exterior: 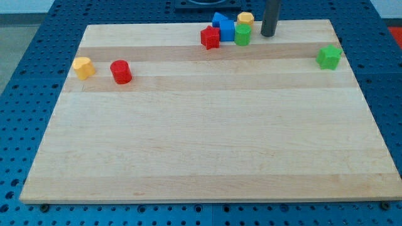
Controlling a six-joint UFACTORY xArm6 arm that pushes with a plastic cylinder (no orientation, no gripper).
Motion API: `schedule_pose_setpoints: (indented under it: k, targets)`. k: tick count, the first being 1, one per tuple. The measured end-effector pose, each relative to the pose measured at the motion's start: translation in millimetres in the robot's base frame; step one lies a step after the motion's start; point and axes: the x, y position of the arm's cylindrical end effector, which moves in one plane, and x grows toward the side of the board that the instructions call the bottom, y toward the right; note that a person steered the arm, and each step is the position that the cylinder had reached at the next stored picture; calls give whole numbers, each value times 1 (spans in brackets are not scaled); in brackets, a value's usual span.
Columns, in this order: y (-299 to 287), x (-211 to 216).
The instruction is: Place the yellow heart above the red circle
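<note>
Tip (pixel 268 34) of your bare dark rod, holding nothing, sits beside the green cylinder block (pixel 242 34), well apart from the yellow heart block (pixel 83 67) near the red circle block (pixel 120 72).

The yellow heart (pixel 83 67) lies just left of the red circle (pixel 120 71), near the board's left edge.

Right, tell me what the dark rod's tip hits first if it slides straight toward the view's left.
My tip would likely meet the green cylinder block first, just to its left; depth is hard to judge, so it might slip past it.
</note>
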Motion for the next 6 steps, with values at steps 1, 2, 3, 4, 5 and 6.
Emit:
schedule_pose_setpoints:
  k: [1,2,3,4,5,6]
  targets:
    - [-34,28]
    - [-54,57]
    - [-54,83]
    - [-64,111]
    - [-111,136]
    - [-171,165]
